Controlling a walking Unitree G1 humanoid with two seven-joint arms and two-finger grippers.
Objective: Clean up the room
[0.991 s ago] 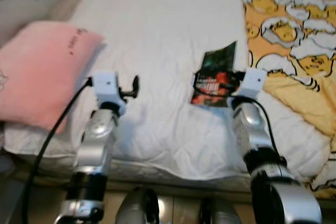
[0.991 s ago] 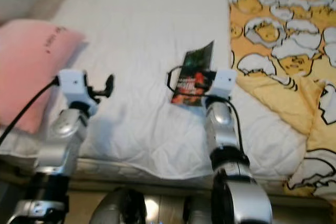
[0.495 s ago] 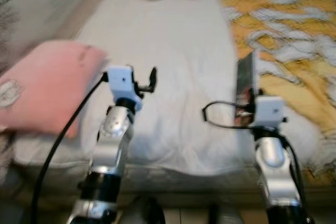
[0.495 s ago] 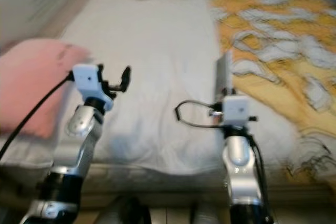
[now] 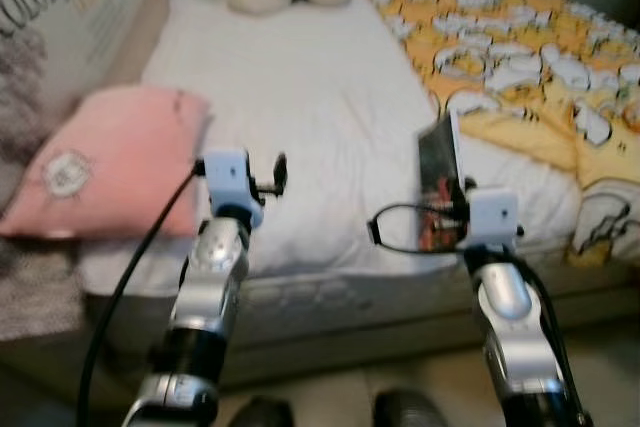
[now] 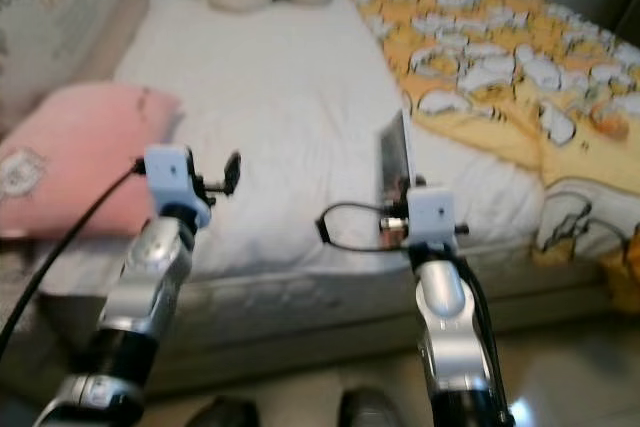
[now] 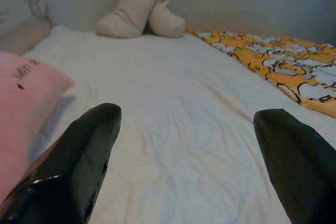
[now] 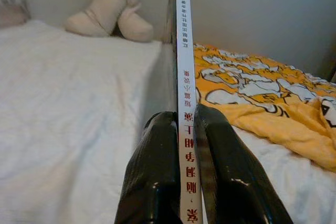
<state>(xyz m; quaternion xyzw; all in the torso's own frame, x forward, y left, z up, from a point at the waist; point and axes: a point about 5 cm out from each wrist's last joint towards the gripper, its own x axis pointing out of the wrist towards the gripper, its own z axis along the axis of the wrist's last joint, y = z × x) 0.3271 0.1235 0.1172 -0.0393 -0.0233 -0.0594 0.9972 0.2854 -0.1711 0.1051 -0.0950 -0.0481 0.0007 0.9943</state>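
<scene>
Here, a thin book [image 8: 182, 77] is held upright, spine toward the wrist camera, pinched between the two black fingers of the right gripper [image 8: 185, 145], raised above the near edge of a white bed [image 5: 300, 97]. The left gripper [image 7: 189, 156] is held over the bed, fingers spread wide and holding nothing. A pink pillow [image 5: 110, 162] lies at the left, an orange patterned blanket [image 5: 520, 57] at the right, and a beige plush toy [image 7: 139, 9] at the far end.
</scene>
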